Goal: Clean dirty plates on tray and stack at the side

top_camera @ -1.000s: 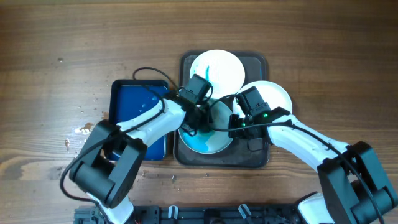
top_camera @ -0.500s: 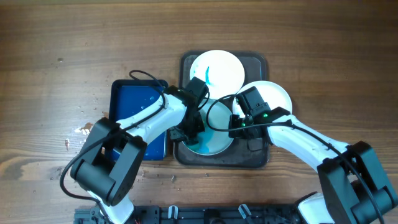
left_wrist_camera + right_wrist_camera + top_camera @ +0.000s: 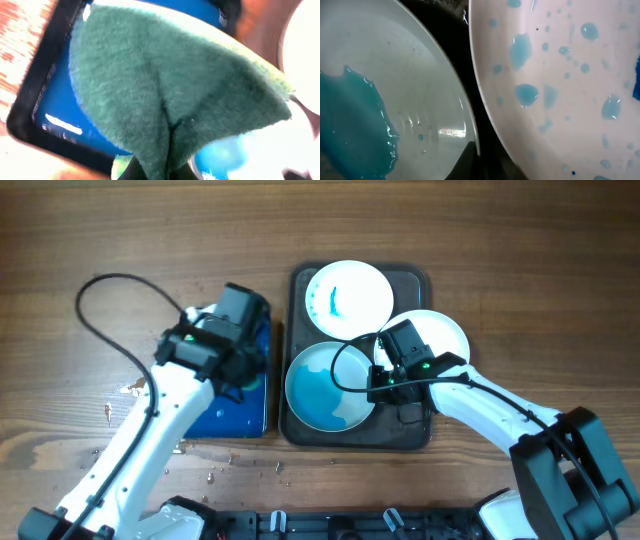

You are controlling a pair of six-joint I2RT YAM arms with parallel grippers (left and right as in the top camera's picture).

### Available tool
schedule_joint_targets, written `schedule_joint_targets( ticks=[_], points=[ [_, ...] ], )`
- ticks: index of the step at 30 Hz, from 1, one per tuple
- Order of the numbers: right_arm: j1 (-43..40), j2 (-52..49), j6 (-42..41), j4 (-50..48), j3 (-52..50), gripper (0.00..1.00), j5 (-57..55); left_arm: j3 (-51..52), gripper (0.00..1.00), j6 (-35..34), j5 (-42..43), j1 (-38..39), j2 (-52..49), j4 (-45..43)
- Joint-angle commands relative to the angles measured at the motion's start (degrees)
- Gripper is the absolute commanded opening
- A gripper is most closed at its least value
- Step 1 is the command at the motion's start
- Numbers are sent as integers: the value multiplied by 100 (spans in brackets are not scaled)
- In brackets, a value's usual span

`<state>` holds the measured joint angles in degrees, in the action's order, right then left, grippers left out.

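Observation:
Three white plates are in the overhead view. One with a teal streak [image 3: 348, 292] lies at the back of the dark tray [image 3: 355, 442]. One with a wide teal smear [image 3: 328, 385] lies at the tray's front. A third, speckled with blue drops [image 3: 445, 332], overlaps the tray's right rim. My right gripper [image 3: 383, 384] is shut on the smeared plate's right rim [image 3: 395, 100], with the speckled plate [image 3: 560, 75] beside it. My left gripper [image 3: 248, 365] is over the blue tray [image 3: 200, 415], shut on a green sponge [image 3: 170, 100].
The blue tray [image 3: 55, 105] is wet and stands left of the dark tray, almost touching it. Small specks and drops lie on the wooden table [image 3: 130, 388] at the front left. A black cable loops above the left arm.
My left gripper has left the smeared plate and moved left with the sponge to over the blue tray. The right gripper and the plates have not moved.

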<state>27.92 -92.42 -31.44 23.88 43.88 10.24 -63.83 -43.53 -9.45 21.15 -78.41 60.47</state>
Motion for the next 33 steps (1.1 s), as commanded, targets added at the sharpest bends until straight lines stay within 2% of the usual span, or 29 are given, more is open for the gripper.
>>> schedule_joint_targets(
  ticks=[1,3,4,5,7,8,10,12,14,16,17,18,21,25,28,31,33],
  points=[
    [-35,-114,142,57,-28,4,-271,1078,4,356,-352,-605,-216,-824],
    [-35,-114,146,63,-28,4,-273,1683,4,457,-275,-1040,-428,-1427],
    [-35,-114,149,63,-28,5,-273,1709,4,457,-258,-1145,-468,-1419],
    [-35,-114,151,59,-28,4,-273,1709,8,494,-254,-1327,-490,-1401],
    [-35,-114,149,59,-28,4,-273,1707,35,636,-109,-1604,-490,-1456],
    [-35,-114,164,70,-28,4,-271,1707,39,848,146,-1738,-490,-1473],
    [-35,-98,372,153,26,5,-195,1687,40,1156,693,-1928,-472,-1478],
    [-35,105,634,767,409,4,-125,1506,43,1333,1244,-2181,-339,-1202],
    [-35,330,835,1169,758,4,-122,1303,51,1333,1353,-2347,-79,-911],
    [-33,625,1054,1733,1425,4,-129,1014,71,1335,1353,-2520,472,-479],
    [-33,693,1073,1886,1674,4,-142,909,88,1335,1351,-2575,752,-326],
    [-24,754,1209,2072,2076,4,-146,833,100,1335,1351,-2616,1040,-205],
    [227,756,1366,2090,2949,4,-664,800,100,1331,1353,-2643,2052,-20],
    [1165,498,1338,782,3047,4,-2017,800,100,1329,1353,-2640,2957,317],
    [1989,-385,1338,-354,3047,4,-2734,800,100,1331,1351,-2640,3195,459],
    [2468,-874,1346,-743,3049,4,-3818,800,100,1329,1351,-2640,3176,455],
    [2726,-844,1552,-970,3049,4,-4365,800,100,1331,1351,-2643,3176,455]
  ],
)
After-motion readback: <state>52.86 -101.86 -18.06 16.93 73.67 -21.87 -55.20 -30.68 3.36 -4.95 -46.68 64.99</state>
